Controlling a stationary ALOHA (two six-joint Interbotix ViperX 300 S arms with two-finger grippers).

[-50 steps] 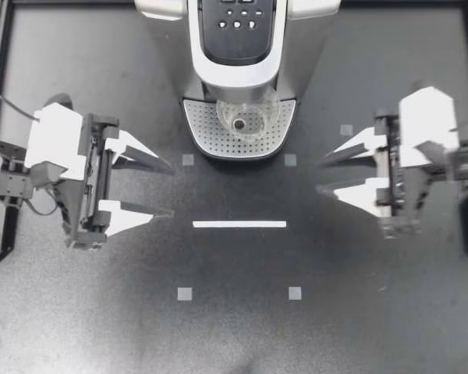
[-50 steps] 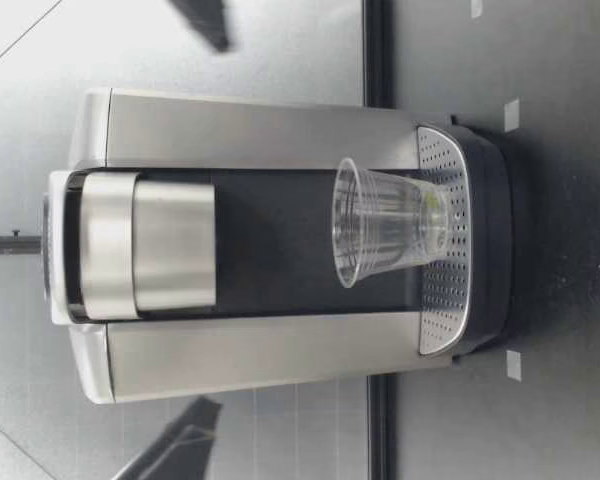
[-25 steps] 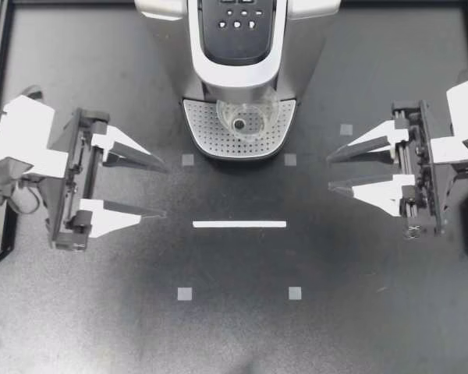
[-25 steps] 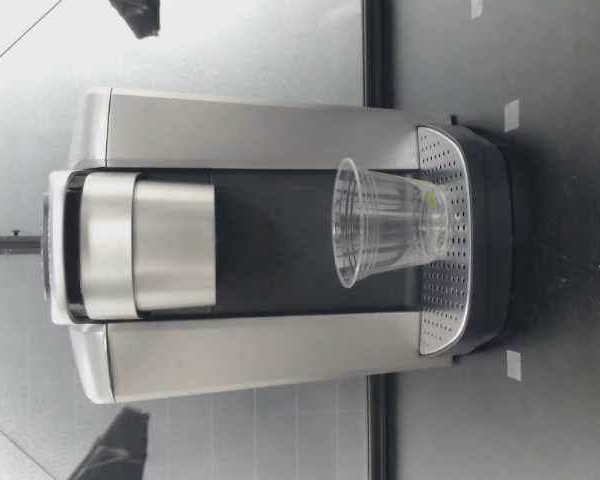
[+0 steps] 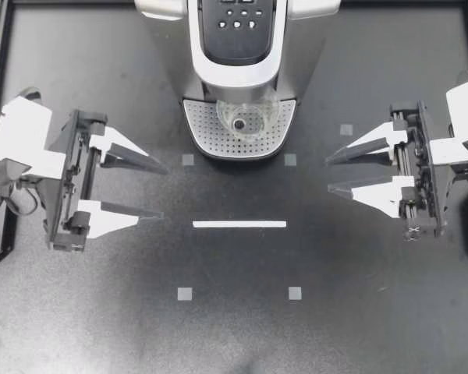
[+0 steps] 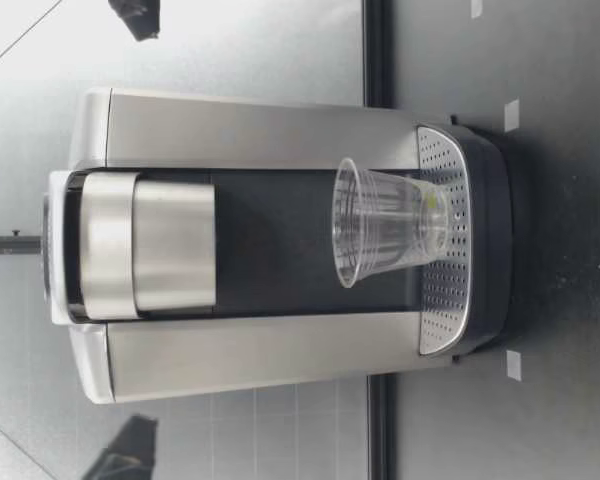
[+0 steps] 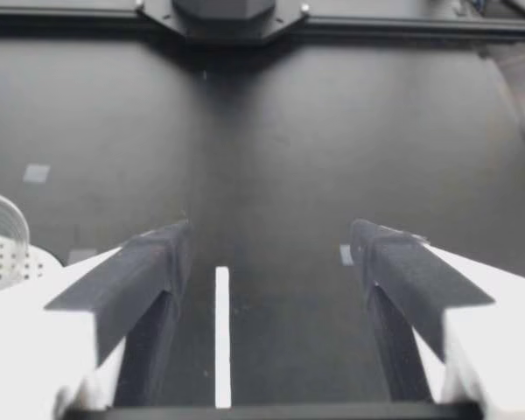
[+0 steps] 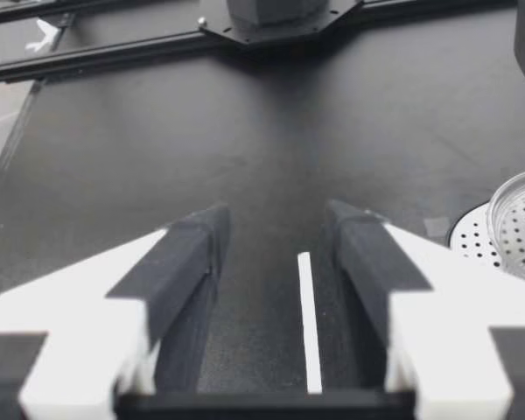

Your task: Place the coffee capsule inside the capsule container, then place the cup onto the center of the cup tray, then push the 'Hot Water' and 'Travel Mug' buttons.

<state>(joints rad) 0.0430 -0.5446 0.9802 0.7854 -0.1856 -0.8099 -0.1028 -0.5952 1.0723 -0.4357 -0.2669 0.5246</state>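
Hovering above the tabletop (image 5: 234, 335) on opposite sides of the coffee machine (image 5: 246, 70), both arms point inward, facing each other across the middle. My left arm (image 5: 31, 148) reaches in level, and the left jaws stand wide apart with nothing between them; their fingers (image 5: 129, 153) end well short of the white tape line (image 5: 239, 224). My right arm (image 5: 448, 144) mirrors that pose. The right jaws are also apart and empty, though less widely spread, and their fingers (image 5: 366, 142) are aimed at the gap between the machine and the tape line.

In each wrist view the dark pads frame bare tabletop and the tape line lying ahead. The low view shows only a dark tip of each arm, high above the tabletop at about the level of the machine's brew head (image 6: 145, 245), one on either side.

The clear cup (image 5: 246, 118) stands upright on the perforated cup tray (image 5: 203, 128), roughly centred, directly under the brew head. The buttons (image 5: 238, 23) sit on the machine's top panel, far from both arms.
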